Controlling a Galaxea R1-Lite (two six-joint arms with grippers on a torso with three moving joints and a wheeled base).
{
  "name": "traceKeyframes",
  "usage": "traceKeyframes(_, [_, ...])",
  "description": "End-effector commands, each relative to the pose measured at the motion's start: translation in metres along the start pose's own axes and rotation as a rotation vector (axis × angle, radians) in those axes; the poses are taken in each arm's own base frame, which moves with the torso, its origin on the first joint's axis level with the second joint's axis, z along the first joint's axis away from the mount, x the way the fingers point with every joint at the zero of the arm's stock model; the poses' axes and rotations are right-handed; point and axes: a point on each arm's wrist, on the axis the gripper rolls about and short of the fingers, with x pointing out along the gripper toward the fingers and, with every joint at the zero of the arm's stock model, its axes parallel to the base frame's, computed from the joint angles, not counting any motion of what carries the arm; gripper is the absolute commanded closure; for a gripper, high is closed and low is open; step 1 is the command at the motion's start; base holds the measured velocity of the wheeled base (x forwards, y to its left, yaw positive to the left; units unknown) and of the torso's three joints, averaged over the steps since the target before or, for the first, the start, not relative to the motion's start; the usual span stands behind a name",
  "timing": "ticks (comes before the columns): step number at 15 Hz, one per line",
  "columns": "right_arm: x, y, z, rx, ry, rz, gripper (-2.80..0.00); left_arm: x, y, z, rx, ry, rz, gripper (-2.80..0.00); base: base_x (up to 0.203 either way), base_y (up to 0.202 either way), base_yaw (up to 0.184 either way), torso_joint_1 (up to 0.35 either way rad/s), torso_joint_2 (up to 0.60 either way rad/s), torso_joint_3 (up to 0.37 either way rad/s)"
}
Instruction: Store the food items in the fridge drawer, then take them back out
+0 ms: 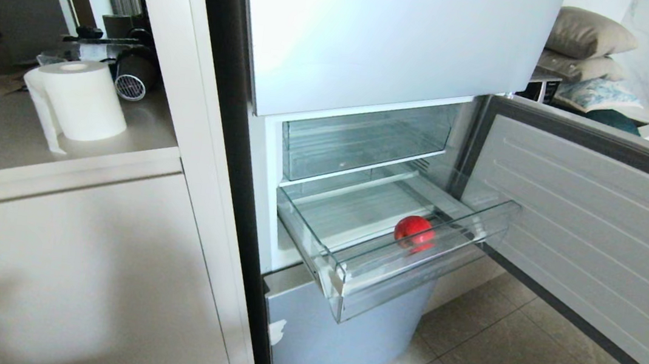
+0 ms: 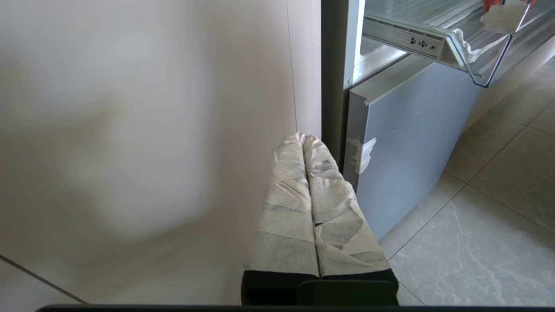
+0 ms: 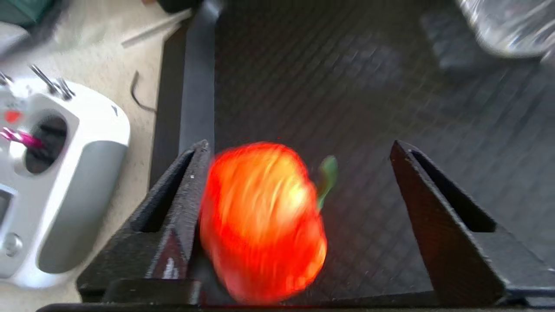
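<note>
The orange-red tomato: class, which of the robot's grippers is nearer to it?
Right. The tomato sits between the open right gripper fingers, against one; the left gripper hangs by the cabinet, with no tomato beside it.

Neither arm shows up in the head view at all. The left gripper (image 2: 310, 143), with its two long fingers (image 2: 288, 208) wrapped in pale grey-white tape, has them pressed flat together along their whole length, tips touching, aimed out and a bit downward. The right gripper (image 3: 299, 151), with black textured wedge-shaped fingers (image 3: 438, 208), has them spread wide apart. One finger is right up against a blurred orange-red round item (image 3: 262, 221), while the other stands well clear of it.
</note>
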Motion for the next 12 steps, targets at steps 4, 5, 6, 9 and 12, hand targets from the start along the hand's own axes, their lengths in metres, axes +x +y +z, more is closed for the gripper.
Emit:
traceKeyframes(4, [-0.045,0.005,0.056,-0.012,-0.164,0.007,-2.8,0.0,0.0,0.0,0.001,0.003,0.0,0.0,0.0,0.0,0.0,0.0,0.0,0.0])
traceKeyframes(5, [-0.056,0.008,0.066,-0.018,-0.197,0.012,-2.8,0.0,0.0,0.0,0.001,0.002,0.002,0.0,0.0,0.0,0.0,0.0,0.0,0.0])
traceKeyframes(6, [-0.069,0.011,0.076,-0.022,-0.229,0.016,-2.8,0.0,0.0,0.0,0.001,0.003,0.001,0.0,0.0,0.0,0.0,0.0,0.0,0.0])
traceKeyframes(9, [-0.119,0.027,0.105,-0.032,-0.329,0.067,0.0,0.0,0.0,0.0,0.001,0.003,0.0,0.0,0.0,0.0,0.0,0.0,0.0,0.0])
traceKeyframes(12, [-0.194,0.058,0.142,-0.054,-0.512,0.145,0.0,0.0,0.0,0.0,0.001,0.001,0.0,0.0,0.0,0.0,0.0,0.0,0.0,0.0])
